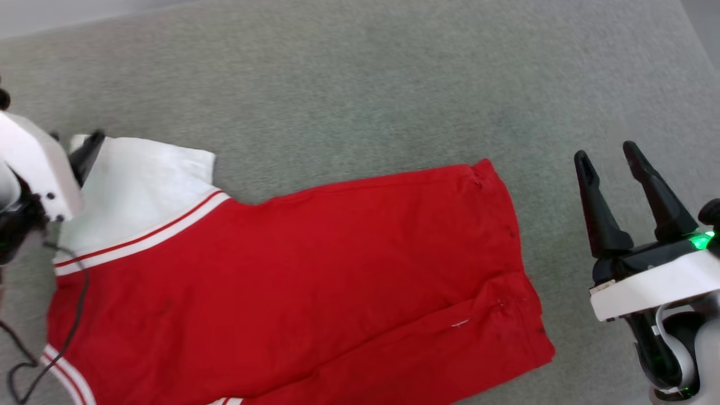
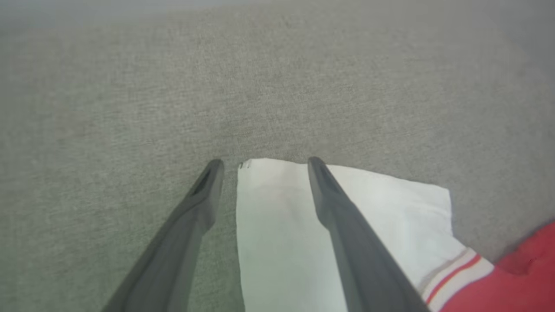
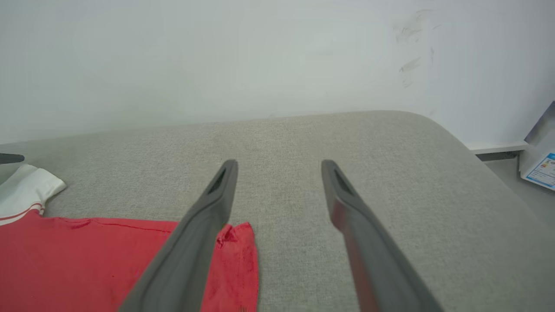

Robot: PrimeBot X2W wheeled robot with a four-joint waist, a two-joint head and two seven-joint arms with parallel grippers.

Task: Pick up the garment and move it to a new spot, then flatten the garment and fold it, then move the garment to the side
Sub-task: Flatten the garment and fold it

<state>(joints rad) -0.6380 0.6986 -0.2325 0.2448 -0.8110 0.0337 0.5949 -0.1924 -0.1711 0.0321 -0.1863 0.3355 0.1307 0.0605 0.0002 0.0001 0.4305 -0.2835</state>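
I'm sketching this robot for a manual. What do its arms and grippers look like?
The left gripper and right gripper each have two long, dark grey, tapering fingers. White blocky wrist shells sit over black parts; a green light glows at the right wrist, a thin black cable trails by the left.

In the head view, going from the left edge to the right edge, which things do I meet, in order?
The left gripper → white sleeve → red shirt body → right gripper.
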